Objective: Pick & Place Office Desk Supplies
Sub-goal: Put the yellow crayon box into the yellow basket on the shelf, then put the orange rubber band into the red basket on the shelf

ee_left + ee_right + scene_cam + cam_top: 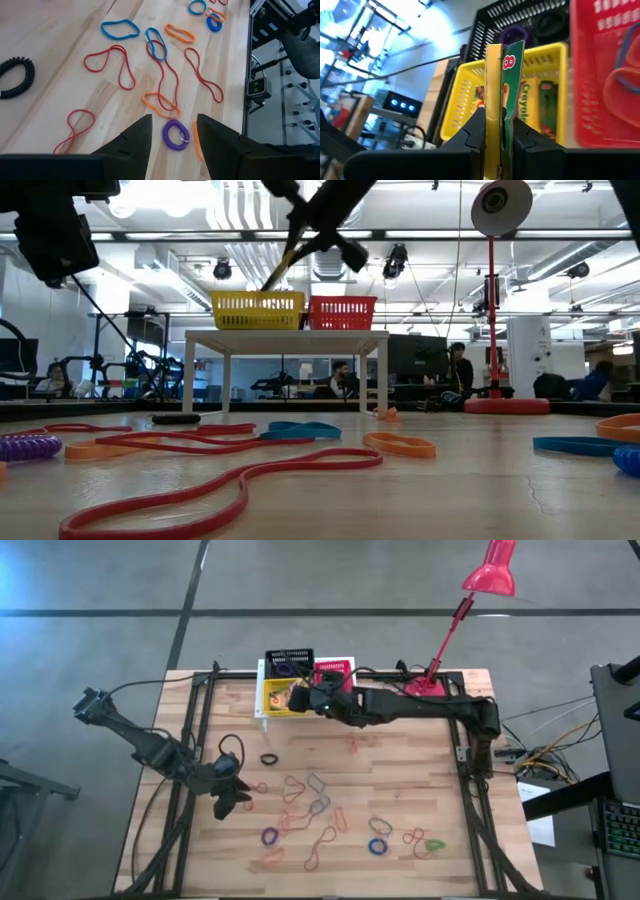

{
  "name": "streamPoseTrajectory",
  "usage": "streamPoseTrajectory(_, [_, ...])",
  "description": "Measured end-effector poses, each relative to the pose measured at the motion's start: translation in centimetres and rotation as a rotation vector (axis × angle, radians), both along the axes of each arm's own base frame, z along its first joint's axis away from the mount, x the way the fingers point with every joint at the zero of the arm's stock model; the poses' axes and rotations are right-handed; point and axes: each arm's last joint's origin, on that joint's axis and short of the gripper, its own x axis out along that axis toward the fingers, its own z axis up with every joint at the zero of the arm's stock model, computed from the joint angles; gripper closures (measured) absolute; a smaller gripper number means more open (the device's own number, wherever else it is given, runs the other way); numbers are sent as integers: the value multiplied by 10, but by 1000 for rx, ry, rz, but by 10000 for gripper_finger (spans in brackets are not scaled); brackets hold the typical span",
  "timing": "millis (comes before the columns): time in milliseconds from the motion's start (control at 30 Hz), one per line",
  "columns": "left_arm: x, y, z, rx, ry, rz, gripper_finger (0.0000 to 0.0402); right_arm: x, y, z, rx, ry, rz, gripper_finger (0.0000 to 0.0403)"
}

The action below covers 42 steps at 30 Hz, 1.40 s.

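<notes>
Here the right claw (499,131) grips a crayon box (504,95) above the yellow basket (465,85).

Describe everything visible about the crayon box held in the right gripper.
The crayon box is a small, flat yellow-and-green carton, apparently cardboard, with a red "8" on its green face. It stands upright, seen edge-on, pinched between the right gripper fingers, which alone touch it. It hangs over the yellow basket, where more crayon boxes already lie.
</notes>
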Motion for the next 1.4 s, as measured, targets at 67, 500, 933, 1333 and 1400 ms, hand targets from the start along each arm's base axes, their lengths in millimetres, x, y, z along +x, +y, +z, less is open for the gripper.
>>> streamPoseTrajectory(67, [0,0,0,2,0,1,241,6,-1,-7,12,-18,-10,374])
streamPoseTrajectory(500, [0,0,0,1,-1,1,241,44,-9,-21,44,-6,34,359])
streamPoseTrajectory(933, [0,0,0,1,-1,2,241,56,-15,-13,-7,119,82,249])
streamPoseTrajectory(1333, [0,0,0,1,-1,2,241,35,-16,11,-87,320,153,221])
streamPoseTrajectory(1400, [0,0,0,1,-1,2,241,31,-15,17,-101,345,170,223])
